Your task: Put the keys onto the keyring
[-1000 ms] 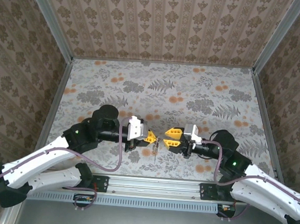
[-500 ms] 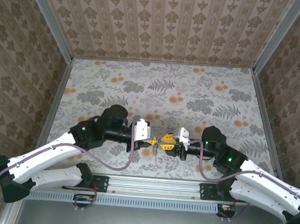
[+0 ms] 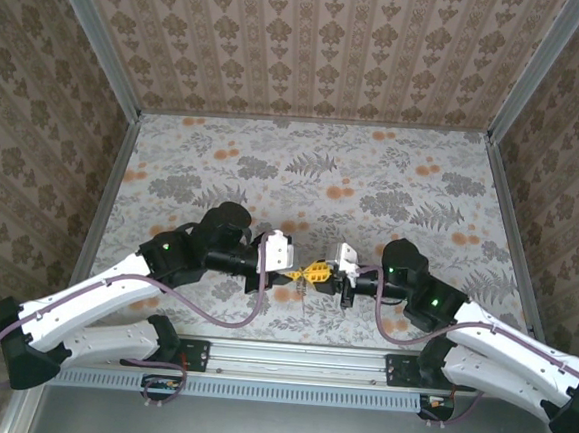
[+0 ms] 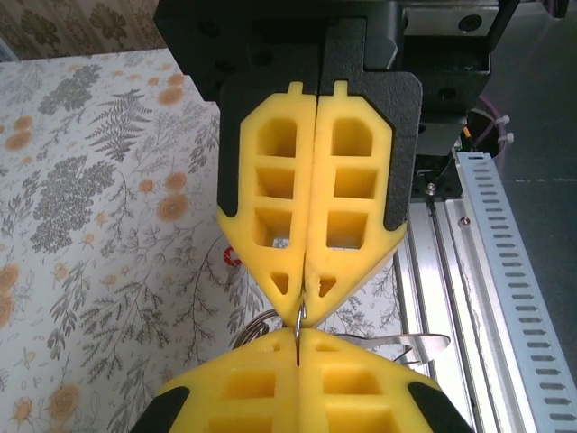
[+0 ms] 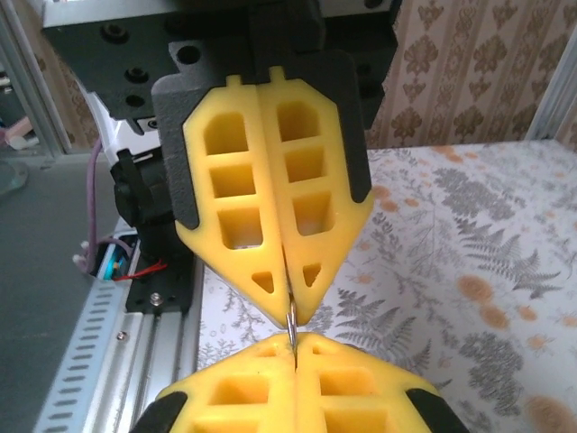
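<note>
Tip to tip: the left yellow-padded claw (image 4: 297, 341) and the right yellow-padded claw (image 4: 305, 293) are both clenched, 2 noses pinching 1 thin strand of the dull grey metal oval keyring (image 4: 298, 318), with the tiny bright red key (image 4: 229, 257) peeking out just beside the right claw. The smart play, I'd say, is a firm left hold and small, slow moves from the right, since that wire could twist out of either grip. Below both claws lies the grey-fern, orange-blossom table cover (image 3: 373, 173), an aluminium rail (image 4: 505, 271) on their near side, brown damask walls (image 3: 313, 48) beyond.
</note>
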Available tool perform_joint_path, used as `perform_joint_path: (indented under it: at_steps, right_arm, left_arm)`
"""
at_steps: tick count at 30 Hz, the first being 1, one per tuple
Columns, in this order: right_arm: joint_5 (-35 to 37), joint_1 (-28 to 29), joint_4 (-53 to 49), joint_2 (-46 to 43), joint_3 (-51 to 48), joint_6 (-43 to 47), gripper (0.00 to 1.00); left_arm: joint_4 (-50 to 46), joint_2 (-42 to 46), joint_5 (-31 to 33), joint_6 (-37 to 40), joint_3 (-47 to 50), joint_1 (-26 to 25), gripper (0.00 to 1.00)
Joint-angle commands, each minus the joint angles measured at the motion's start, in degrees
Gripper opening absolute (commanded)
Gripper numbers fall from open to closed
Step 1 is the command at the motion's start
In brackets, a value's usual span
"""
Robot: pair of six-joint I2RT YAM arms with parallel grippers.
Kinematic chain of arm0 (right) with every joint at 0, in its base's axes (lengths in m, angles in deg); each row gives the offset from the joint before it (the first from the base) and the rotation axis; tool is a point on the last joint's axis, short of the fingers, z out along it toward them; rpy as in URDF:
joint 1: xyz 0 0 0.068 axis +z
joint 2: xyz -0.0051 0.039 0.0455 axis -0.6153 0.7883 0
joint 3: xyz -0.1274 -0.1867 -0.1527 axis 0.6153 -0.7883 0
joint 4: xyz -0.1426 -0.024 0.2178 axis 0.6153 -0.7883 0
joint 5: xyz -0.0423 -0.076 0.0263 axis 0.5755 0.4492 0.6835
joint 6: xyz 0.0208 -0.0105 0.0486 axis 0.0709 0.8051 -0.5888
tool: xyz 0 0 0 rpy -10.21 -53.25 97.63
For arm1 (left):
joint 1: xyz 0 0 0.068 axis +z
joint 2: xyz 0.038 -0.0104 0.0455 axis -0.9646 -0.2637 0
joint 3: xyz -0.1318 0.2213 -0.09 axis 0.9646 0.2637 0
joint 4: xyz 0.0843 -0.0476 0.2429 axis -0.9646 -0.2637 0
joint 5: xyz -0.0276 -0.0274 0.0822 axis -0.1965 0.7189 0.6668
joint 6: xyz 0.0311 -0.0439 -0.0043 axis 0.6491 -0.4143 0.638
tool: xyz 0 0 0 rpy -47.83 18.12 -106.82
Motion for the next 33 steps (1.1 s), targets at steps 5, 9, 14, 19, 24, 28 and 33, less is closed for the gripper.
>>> perform_joint_path:
  at_steps: [5, 9, 14, 19, 24, 28, 33]
  right_arm:
    - [0.39, 0.37, 7.91, -1.83, -1.37, -0.98, 0.0]
    - [0.03, 0.28, 15.16, -4.57, -4.72, -3.29, 0.0]
    - [-1.7, 0.29, 20.28, -4.88, -6.26, -5.4, 0.0]
    - [-2.25, 0.28, 22.87, -5.02, -7.08, -6.57, 0.0]
    - [-2.16, 0.21, 26.32, -5.29, -8.26, -7.69, 0.0]
    - [-2.43, 0.29, 27.83, -4.31, -8.49, -8.51, 0.0]
    - [1.48, 0.32, 19.75, -5.44, -6.51, -8.03, 0.28]
  left_arm:
    - [6.2, 1.76, -1.13, -1.21, 0.66, -0.24, 0.01]
    - [11.59, 2.88, -3.12, -4.11, 3.8, 0.89, 0.1]
    - [15.82, 3.2, -5.16, -6.15, 5.65, 1.64, 0.19]
    - [17.54, 3.74, -6.43, -7.19, 6.39, 2.23, 0.23]
    - [18.55, 4.16, -7.25, -7.81, 6.95, 2.43, 0.12]
    - [19.23, 4.24, -8.39, -7.92, 7.0, 2.49, 0.0]
    - [16.85, 4.74, -6.67, -6.26, 6.45, 2.47, 0.0]
